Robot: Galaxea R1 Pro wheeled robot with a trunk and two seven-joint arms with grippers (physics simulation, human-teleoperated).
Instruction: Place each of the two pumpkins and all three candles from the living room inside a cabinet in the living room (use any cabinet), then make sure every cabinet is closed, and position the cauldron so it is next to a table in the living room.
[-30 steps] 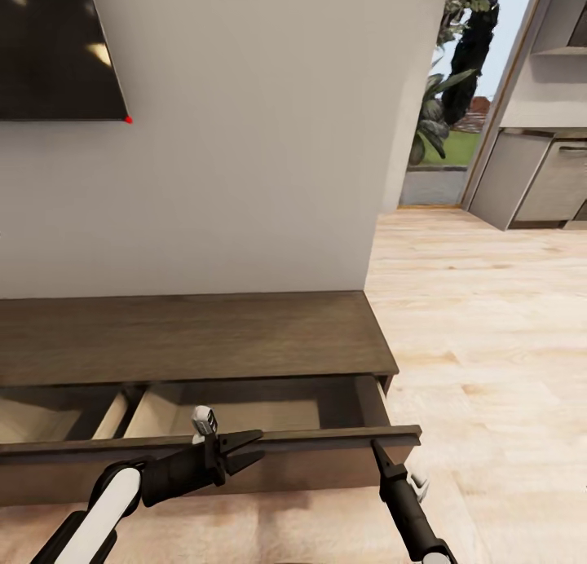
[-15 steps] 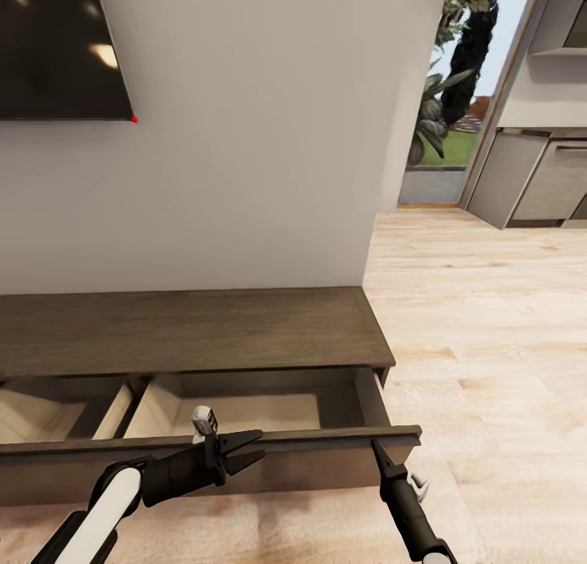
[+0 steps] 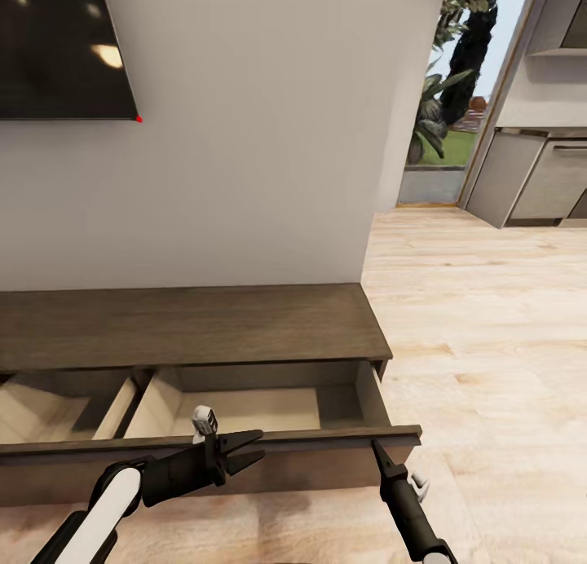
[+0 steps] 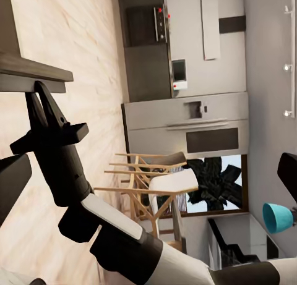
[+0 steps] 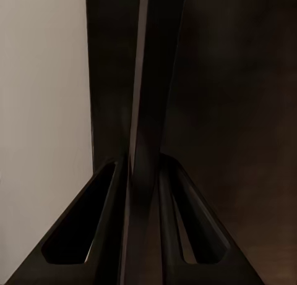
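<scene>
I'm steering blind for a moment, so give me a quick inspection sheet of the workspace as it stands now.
Surface: cabinet top is bare dark wood; pale plank floor to its right.
Job's things: cabinet drawer pulled out, pale interior with nothing seen inside; a second open compartment beside it. Pumpkins, candles, cauldron: nothing seen.
Clutter: nothing seen.
Grippers: right gripper shut on the drawer front at its top edge; left gripper open in front of the drawer front, holding nothing.
Cables: nothing seen.
Surroundings: wall-mounted dark screen, white wall, doorway with plants, kitchen units beyond.
</scene>
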